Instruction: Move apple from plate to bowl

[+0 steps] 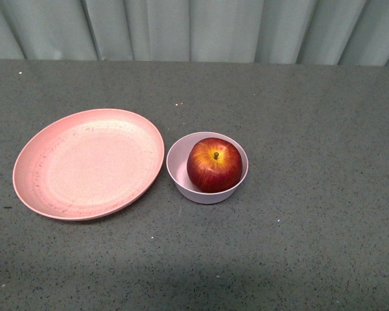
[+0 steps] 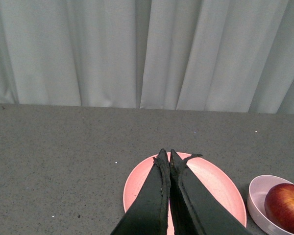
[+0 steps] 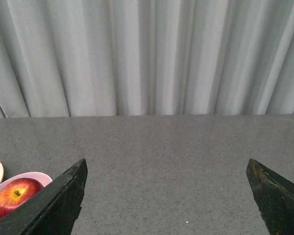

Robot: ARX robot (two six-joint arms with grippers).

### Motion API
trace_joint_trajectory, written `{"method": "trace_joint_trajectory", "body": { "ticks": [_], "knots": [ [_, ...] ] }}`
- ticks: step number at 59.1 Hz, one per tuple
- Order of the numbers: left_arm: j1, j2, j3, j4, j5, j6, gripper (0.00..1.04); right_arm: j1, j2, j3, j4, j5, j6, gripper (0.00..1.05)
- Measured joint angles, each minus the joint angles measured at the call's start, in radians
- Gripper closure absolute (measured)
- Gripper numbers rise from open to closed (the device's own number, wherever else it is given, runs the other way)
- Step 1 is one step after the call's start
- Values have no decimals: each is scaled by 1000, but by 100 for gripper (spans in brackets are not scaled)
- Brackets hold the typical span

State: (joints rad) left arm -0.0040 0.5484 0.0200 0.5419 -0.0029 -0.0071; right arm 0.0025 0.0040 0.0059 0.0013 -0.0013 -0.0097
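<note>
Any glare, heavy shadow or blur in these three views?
Front view: even light, sharp; small highlights on the apple, a soft shadow band across the near table. Left wrist view: the shut left gripper is a dark, featureless shape. Right wrist view: the open right gripper fingers likewise dark; curtain clear.

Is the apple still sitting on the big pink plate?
No, the apple sits inside the small bowl, and the plate beside it has nothing on it.

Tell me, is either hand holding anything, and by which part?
Nothing is held. The left hand is shut empty, the right hand open; the apple sits in the bowl.
</note>
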Motion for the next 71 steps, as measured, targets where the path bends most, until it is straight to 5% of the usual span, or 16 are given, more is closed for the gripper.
{"method": "trace_joint_trajectory", "body": {
  "ticks": [65,71],
  "knots": [
    [1,-542,0,-539,3,1,101,0,0,0,0,0,0,9],
    [2,-543,0,-540,3,0,83,0,0,0,0,0,0,9]
  ]
}}
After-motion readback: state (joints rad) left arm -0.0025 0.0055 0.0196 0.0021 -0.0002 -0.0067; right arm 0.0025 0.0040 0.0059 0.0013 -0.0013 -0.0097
